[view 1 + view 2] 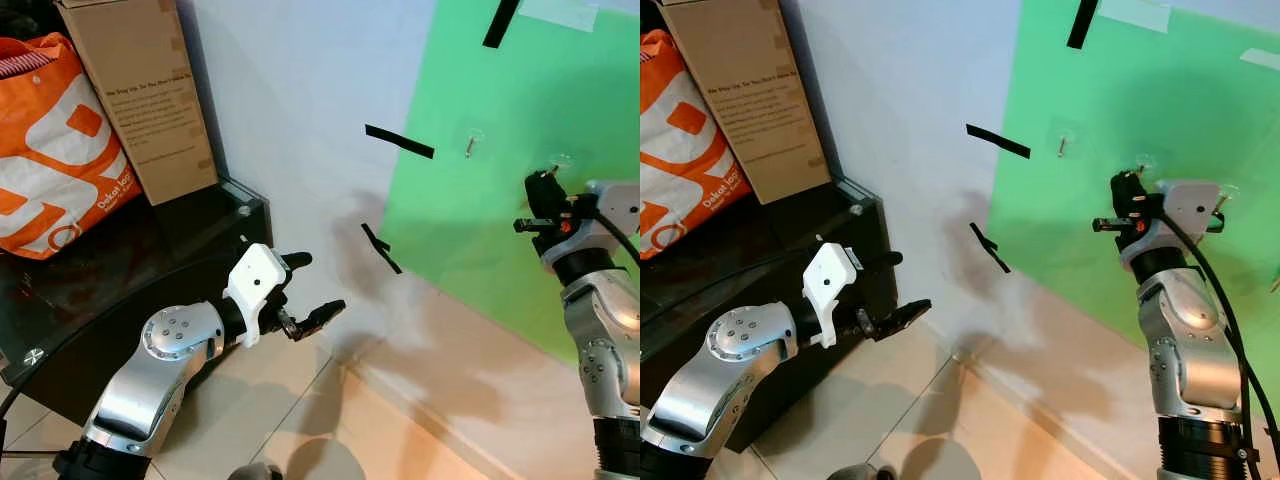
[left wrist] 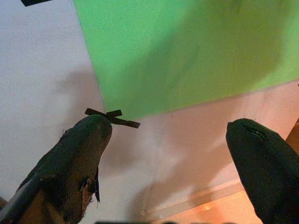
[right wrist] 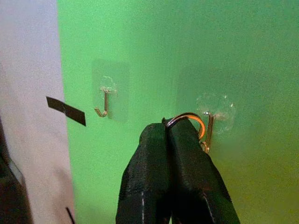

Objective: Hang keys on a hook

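At the far left an orange shopping bag point(image 1: 50, 140) and a tall cardboard box point(image 1: 140, 95) stand side by side on a dark glass-topped surface point(image 1: 190, 235) set against the white wall point(image 1: 290, 90). In front of that surface the left claw point(image 1: 312, 290) hangs over the tiled floor point(image 1: 290, 420), its two black fingers point(image 2: 79, 163) spread well apart and gripping nothing, pointed toward the wall's lower edge. Farther right, strips of black tape point(image 1: 399, 141) pin a green sheet point(image 1: 500, 200) to the wall. At least three clear adhesive hooks are stuck on the sheet: a left hook point(image 3: 105, 102) standing bare, a second hook point(image 3: 209, 128) beside it, and another farther right. The right claw point(image 3: 169, 133) is raised to the green sheet at the second hook, its fingers pressed together on a metal key ring point(image 3: 189, 119). The ring pokes out above the fingertips and lies against the second hook's wire stem; whether it is threaded over the hook cannot be told. The keys themselves are hidden behind the fingers.
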Robot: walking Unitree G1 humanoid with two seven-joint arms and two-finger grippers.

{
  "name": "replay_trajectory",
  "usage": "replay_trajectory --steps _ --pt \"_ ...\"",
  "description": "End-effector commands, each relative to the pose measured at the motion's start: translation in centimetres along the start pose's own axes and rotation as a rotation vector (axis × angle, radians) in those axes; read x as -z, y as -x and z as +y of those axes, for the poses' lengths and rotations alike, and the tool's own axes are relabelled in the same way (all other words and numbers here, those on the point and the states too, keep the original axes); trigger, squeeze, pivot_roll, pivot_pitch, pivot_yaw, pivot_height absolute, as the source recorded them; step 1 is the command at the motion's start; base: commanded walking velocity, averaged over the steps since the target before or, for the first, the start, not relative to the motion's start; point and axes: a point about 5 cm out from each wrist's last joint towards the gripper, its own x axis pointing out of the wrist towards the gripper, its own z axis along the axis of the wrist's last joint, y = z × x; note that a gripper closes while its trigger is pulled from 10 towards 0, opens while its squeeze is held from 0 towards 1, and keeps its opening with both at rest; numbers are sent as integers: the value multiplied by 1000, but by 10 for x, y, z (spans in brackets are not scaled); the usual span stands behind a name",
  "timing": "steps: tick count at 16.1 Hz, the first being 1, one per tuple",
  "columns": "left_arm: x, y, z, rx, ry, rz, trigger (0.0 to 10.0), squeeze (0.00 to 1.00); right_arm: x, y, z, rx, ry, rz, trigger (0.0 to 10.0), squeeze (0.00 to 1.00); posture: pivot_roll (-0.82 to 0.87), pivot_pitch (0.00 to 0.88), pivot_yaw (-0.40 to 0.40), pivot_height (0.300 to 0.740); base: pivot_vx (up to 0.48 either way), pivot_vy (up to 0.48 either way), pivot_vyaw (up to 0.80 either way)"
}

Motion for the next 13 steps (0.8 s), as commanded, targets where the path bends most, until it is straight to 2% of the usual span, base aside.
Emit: replay_trajectory --steps 1,4,6,8,9,10,12,13 --pt "-3 -1 1 0 -25 1 10000 0 -3 0 1 -24 47 -17 10000 0 1 0 8 740 0 0 0" --pt "-2 -1 0 5 -29 4 10000 0 3 5 7 -112 87 11 10000 0 -2 0 11 740 0 0 0" --pt "-2 -1 -1 10 -30 7 10000 0 20 13 17 -213 174 104 10000 0 -6 0 12 740 0 0 0" --pt "-2 -1 -1 12 -31 7 10000 0 22 14 18 -213 153 100 10000 0 -4 0 11 740 0 0 0" --pt "-2 -1 -1 11 -31 7 10000 0 12 15 24 -262 66 33 10000 0 -4 0 10 740 0 0 0" --pt "-2 -1 -1 10 -31 7 10000 0 4 18 33 -349 -78 -16 10000 0 -4 0 10 740 0 0 0" --pt "-2 -1 -1 10 -31 8 10000 0 -2 25 42 -473 -201 -42 10000 0 -6 0 12 740 0 0 0" --pt "-2 -1 -1 12 -31 8 10000 0 -5 35 49 -621 -345 -30 10000 0 -6 0 11 740 0 0 0"
